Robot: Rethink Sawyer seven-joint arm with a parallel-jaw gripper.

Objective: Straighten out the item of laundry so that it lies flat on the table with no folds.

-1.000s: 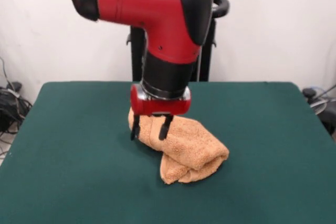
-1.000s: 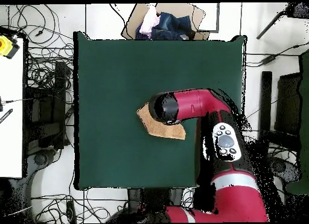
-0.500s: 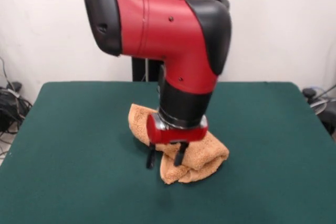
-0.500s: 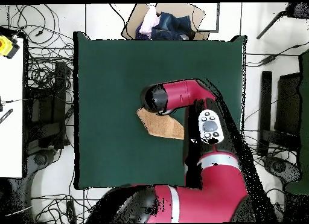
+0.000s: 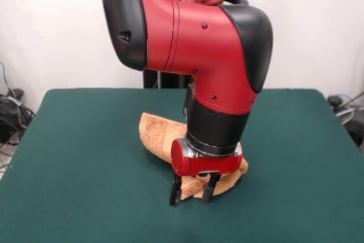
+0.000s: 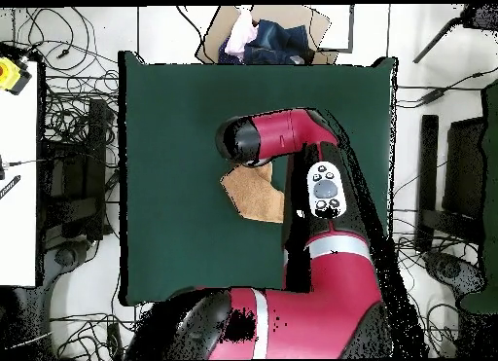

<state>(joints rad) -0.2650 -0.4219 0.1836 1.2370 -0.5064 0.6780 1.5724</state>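
The item of laundry is an orange-tan terry towel, folded over and bunched near the middle of the dark green table. In the front view my gripper is open, its two black fingers straddling the towel's near folded end close to the table top. The red wrist hides much of that end. From overhead, the towel shows as a tan patch, partly under the arm, and the gripper itself is hidden by the arm.
A cardboard box with clothes sits beyond the table's far edge in the overhead view. Cables lie on the floor around the table. A white desk stands at the left.
The arm has swept from the towel's far end toward its near end and dropped lower. The gripper stayed open. The towel has kept its shape.
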